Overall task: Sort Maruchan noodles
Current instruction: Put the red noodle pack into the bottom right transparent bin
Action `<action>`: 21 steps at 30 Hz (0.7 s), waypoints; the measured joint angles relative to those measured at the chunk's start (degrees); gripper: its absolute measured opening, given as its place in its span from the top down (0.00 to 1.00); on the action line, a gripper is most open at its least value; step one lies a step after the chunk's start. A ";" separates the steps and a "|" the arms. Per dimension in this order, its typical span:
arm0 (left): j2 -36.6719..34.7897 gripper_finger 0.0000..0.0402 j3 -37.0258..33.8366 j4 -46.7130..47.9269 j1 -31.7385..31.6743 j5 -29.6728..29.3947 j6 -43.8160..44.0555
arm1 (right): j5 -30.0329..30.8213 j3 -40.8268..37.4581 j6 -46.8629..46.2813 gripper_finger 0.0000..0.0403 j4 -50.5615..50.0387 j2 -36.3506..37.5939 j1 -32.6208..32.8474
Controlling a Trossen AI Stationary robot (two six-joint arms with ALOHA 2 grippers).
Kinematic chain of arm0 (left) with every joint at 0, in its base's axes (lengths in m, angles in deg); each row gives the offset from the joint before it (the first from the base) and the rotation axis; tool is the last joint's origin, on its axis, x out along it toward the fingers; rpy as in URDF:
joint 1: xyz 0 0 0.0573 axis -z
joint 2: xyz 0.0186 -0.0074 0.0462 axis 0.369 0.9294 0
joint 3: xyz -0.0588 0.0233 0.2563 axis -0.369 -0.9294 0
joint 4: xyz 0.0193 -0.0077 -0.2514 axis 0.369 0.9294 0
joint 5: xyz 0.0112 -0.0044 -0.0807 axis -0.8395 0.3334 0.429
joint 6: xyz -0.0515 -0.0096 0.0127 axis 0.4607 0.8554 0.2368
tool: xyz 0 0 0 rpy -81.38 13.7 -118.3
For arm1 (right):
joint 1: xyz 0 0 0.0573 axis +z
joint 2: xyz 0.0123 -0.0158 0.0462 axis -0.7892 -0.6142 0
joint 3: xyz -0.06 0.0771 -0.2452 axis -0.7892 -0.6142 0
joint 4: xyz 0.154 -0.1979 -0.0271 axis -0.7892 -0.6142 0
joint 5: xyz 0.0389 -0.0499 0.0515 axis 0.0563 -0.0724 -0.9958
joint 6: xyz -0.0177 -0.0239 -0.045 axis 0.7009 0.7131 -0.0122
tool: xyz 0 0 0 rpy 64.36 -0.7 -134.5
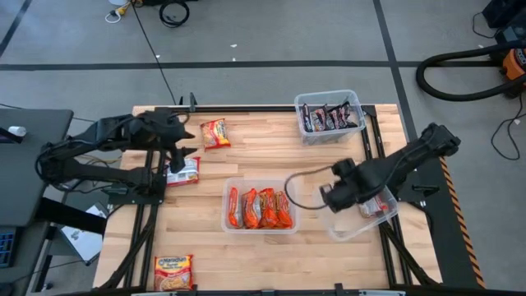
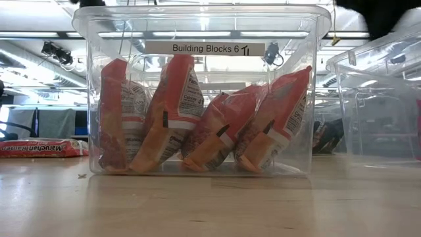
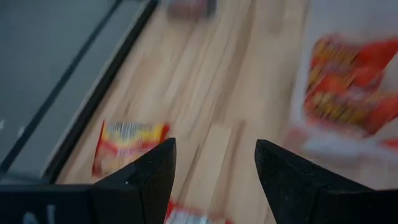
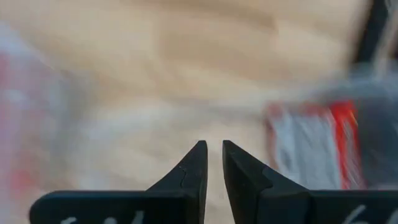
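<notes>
I have the sorting partly done: four orange-red packets (image 1: 260, 207) stand on edge in the middle bin (image 1: 260, 228), dark packets (image 1: 329, 117) fill the far bin (image 1: 330, 136), and a silver-and-red packet (image 4: 317, 146) lies in the right bin (image 1: 362, 226), where my right gripper (image 4: 211, 163) hovers with its fingers nearly closed and nothing between them. That reads to me as a drop just made on the right side. Three packets are loose on the worktop (image 1: 263, 160): a yellow-red one (image 1: 215, 132) at the far left, a silver-white one (image 1: 182, 171) at the left edge, and another yellow-red one (image 1: 173, 271) at the near left corner. My left gripper (image 3: 214, 169) hangs above the silver-white packet with its fingers partly open and empty, so I judge the step in hand to be a pick on the left. Next I would lower onto the yellow-red packet at the far left, pinch across its short side, and carry it over to the right bin. It lies flat, so I expect the fingers must press close to the wood to catch an edge.
</notes>
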 joint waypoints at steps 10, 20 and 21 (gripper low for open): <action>6.30 0.46 -14.24 -18.86 -19.83 4.50 4.84 | 17.70 9.97 27.84 0.86 21.98 -0.24 -9.68; 30.67 0.46 -15.12 -23.87 -28.32 2.13 3.42 | 12.65 10.40 41.56 0.86 38.85 -0.24 -13.40; 32.47 0.46 -15.13 -23.06 -28.55 2.08 3.44 | 12.55 10.40 41.71 0.86 39.25 -0.24 -13.40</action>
